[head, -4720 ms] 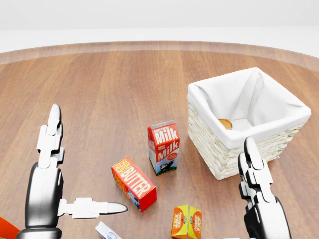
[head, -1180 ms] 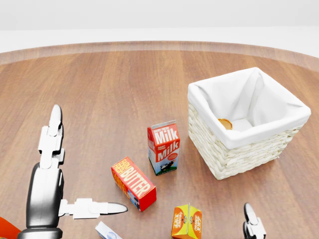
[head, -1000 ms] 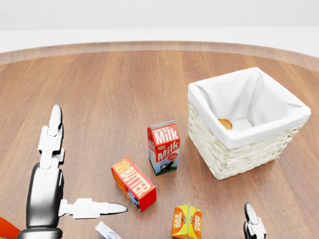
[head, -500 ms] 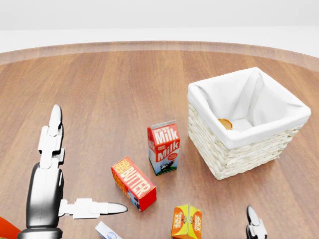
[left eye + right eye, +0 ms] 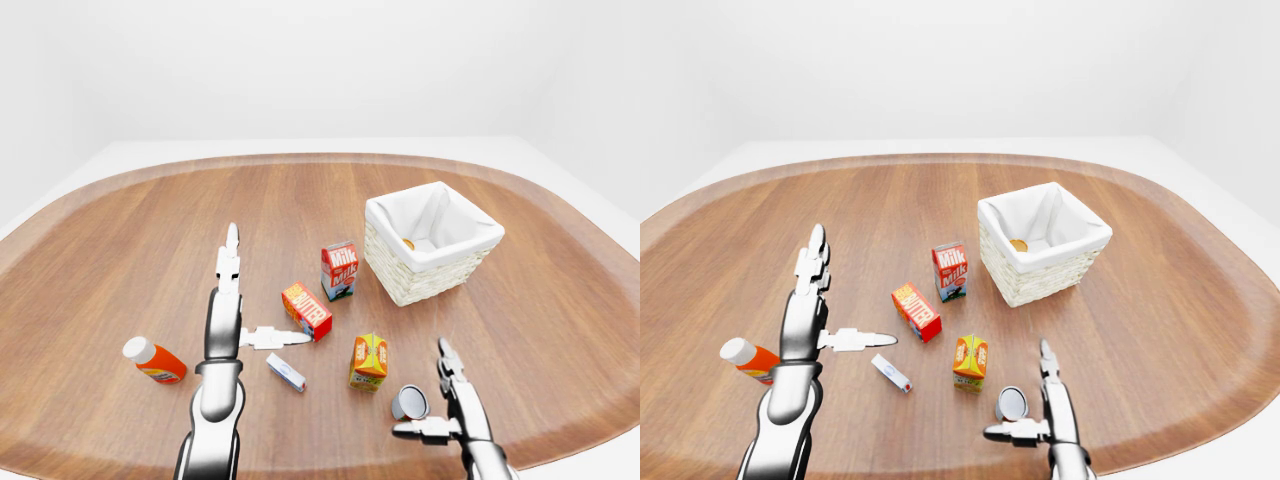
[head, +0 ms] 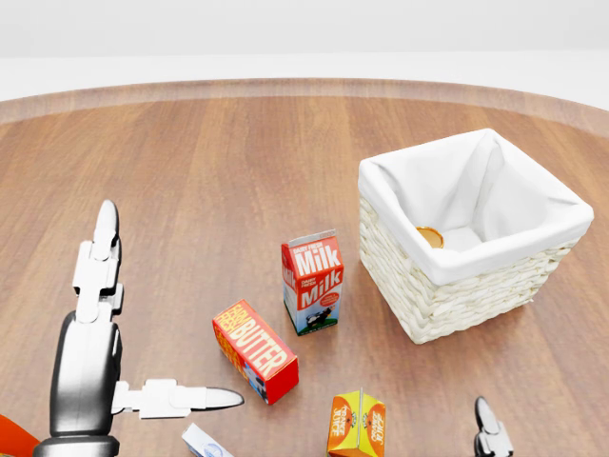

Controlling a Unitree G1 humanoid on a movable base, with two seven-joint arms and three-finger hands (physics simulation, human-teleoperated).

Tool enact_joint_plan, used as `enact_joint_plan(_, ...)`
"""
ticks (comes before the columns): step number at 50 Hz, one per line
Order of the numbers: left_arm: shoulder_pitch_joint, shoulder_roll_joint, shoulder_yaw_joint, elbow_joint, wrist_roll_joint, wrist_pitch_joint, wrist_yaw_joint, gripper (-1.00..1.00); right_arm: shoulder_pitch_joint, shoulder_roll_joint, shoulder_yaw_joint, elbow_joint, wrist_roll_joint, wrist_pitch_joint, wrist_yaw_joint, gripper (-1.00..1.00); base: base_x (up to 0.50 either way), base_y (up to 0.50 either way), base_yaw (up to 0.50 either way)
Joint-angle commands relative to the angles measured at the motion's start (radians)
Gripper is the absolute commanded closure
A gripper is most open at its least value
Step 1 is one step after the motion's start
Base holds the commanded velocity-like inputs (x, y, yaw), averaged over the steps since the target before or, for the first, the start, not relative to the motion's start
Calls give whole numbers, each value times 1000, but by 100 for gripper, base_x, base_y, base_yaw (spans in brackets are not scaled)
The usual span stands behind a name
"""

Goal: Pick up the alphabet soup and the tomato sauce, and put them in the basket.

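A small can [image 5: 408, 404] with a grey end stands upright near the bottom of the left-eye view; its label is unreadable. My right hand [image 5: 420, 388] is open beside it, fingers [image 5: 443, 358] upright on its right and thumb stretched under it, not closed round it. The wicker basket [image 6: 447, 297] with a white liner stands at the right of the head view, and a round tan can top [image 6: 429, 237] shows inside it. My left hand [image 5: 265, 288] is open at the left, one finger pointing up and the thumb [image 6: 186, 397] pointing right toward the butter box.
On the wooden table stand a milk carton [image 6: 312, 283], a red butter box [image 6: 254, 350], an orange juice carton [image 6: 356, 425], a small white and blue box [image 5: 286, 372] and an orange bottle [image 5: 153, 361] with a white cap at the left.
My right hand dropped from beside the basket to the bottom edge of the head view, sinking slightly more in the last second. The left hand and the objects stayed put.
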Motion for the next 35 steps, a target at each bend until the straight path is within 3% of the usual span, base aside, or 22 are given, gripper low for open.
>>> enact_joint_plan(1, 7, 4, 1, -12, 11, 0, 3, -100, -11, 1, -7, 29, -11, 0, -7, -100, 0, 0, 0)
enact_joint_plan(35, 7, 4, 1, -12, 11, 0, 3, -100, -54, -13, -7, 142, -44, 0, -48, -100, 0, 0, 0)
